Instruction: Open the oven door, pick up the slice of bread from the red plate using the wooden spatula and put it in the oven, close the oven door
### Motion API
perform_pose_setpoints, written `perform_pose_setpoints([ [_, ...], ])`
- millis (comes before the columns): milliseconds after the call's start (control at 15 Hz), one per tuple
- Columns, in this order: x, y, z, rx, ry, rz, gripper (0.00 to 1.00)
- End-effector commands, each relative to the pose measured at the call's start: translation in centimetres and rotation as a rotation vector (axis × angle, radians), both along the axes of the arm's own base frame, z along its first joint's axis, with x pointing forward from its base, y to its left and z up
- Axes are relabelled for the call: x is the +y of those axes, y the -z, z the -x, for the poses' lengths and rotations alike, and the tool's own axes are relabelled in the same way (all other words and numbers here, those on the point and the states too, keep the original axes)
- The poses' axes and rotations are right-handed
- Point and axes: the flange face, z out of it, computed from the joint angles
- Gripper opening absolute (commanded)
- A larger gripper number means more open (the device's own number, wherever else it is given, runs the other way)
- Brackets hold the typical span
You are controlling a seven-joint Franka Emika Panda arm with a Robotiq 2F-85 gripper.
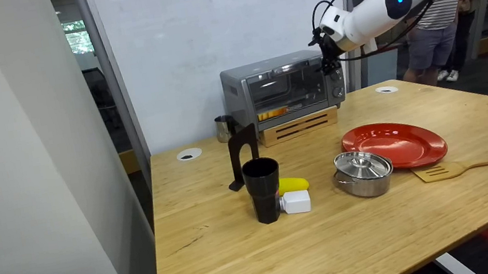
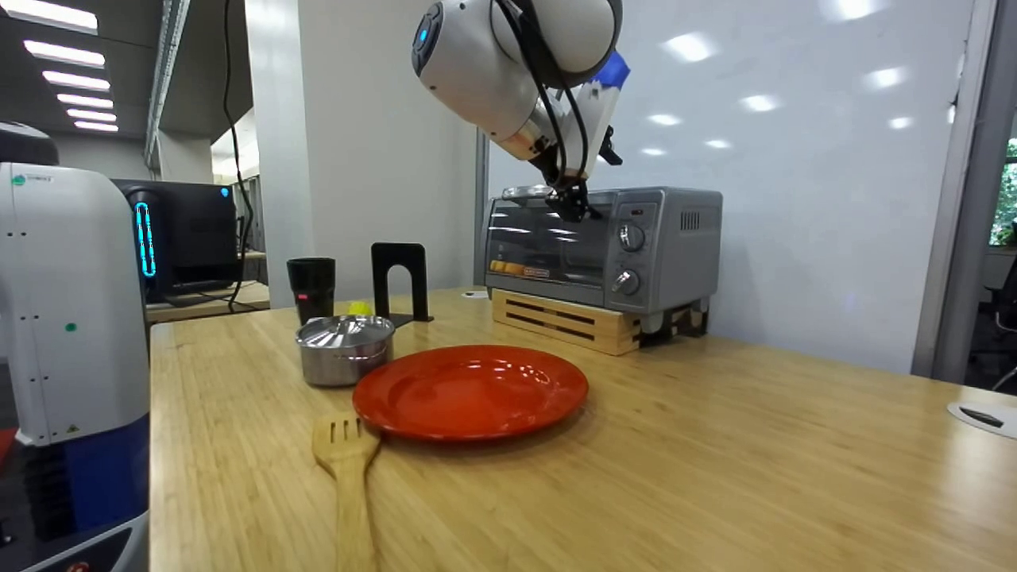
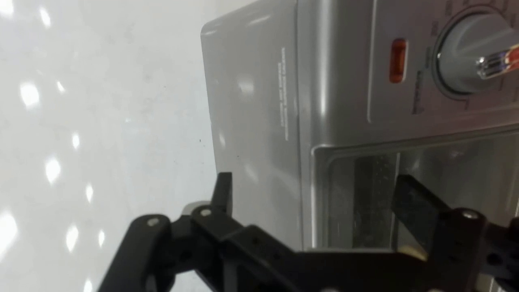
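The silver oven (image 1: 237, 94) stands at the back of the table, and its dark glass oven door (image 1: 288, 90) is closed. My gripper (image 1: 322, 55) hovers at the upper control-panel side of the oven front. In the wrist view its fingers (image 3: 419, 211) stand wide apart, nothing between them, with the oven's top edge and door corner behind. The red plate (image 2: 469, 397) lies in front of the oven with no bread on it; the slice of bread is out of view or hidden. By the plate's rim rests the wooden spatula (image 2: 348, 457), flat on the table.
A lidded metal pot (image 1: 363, 173) touches or nearly touches the plate. Nearby stand a black cup (image 1: 264, 192), a black bookend (image 1: 236, 157), a white bottle (image 1: 297, 202) and a yellow object (image 1: 294, 184). A wooden stand (image 1: 301, 126) sits under the oven, a metal jug (image 1: 223, 129) beside it.
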Motion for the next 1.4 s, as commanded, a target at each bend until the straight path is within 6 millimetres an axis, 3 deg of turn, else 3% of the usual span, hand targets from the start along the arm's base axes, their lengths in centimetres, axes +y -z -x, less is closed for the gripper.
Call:
perform_pose_setpoints([
  [0, -0.2, -0.4, 0.7, 0.020, -0.008, -0.044, 1.00],
  [400, 2.5, -2.9, 4.5, 0.047, 0.022, -0.182, 1.00],
  [800, 4.9, -4.1, 10.9, 0.078, 0.110, -0.359, 1.00],
  [1067, 6.5, -2.2, 15.0, 0.129, 0.172, -0.531, 1.00],
  [1333, 8.0, 1.2, 18.1, 0.183, 0.270, -0.743, 1.00],
])
